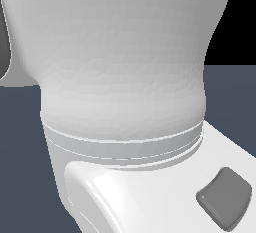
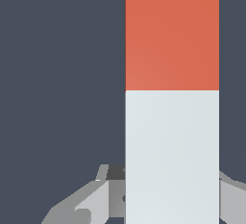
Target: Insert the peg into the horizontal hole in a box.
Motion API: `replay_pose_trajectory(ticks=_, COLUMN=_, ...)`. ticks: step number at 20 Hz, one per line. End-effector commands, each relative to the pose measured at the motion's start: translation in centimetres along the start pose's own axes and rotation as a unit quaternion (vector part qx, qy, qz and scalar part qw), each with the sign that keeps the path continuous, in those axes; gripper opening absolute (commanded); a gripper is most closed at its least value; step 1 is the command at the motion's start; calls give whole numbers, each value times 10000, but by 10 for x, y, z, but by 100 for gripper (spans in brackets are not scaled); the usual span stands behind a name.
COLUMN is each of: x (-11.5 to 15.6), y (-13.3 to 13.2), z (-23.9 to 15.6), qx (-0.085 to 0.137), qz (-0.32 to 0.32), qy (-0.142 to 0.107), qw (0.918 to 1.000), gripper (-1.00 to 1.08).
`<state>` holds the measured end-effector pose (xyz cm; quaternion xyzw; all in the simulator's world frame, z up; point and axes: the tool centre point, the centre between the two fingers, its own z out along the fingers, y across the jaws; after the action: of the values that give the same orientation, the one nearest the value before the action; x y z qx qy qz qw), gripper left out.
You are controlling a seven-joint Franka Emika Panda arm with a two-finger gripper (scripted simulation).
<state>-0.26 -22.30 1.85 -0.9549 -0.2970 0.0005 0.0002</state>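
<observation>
In the wrist view the peg (image 2: 172,98) fills the frame lengthwise, with its orange-red half (image 2: 172,33) away from the gripper and its white half (image 2: 172,155) between the fingers. My gripper (image 2: 172,201) is shut on the white half. One grey finger (image 2: 108,196) shows against one side of the peg and the other finger (image 2: 234,199) against the opposite side. The box and its hole are out of view in both views.
The exterior view is almost wholly blocked by the arm's white body (image 1: 120,67), with a dark grey pad (image 1: 225,197) on it. Only slivers of dark blue-grey floor (image 1: 20,147) show. In the wrist view the floor (image 2: 57,74) lies behind the peg.
</observation>
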Motion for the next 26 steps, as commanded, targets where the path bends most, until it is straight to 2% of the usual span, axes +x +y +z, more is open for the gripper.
replay_pose_trajectory(ticks=1, x=2, y=0, z=-1, qx=-2, qz=-35, qy=2, qw=10000, gripper=-100)
replay_pose_trajectory(ticks=8, x=26, y=1, z=-8, qx=-5, qz=-416, qy=-2, qw=9991, gripper=-100)
replay_pose_trajectory(ticks=15, x=76, y=-4, z=-23, qx=-11, qz=-1225, qy=-6, qw=9925, gripper=-100)
replay_pose_trajectory(ticks=20, x=127, y=-18, z=-38, qx=-15, qz=-2073, qy=-8, qw=9783, gripper=-100)
replay_pose_trajectory(ticks=26, x=188, y=-49, z=-58, qx=-16, qz=-3131, qy=-7, qw=9497, gripper=-100)
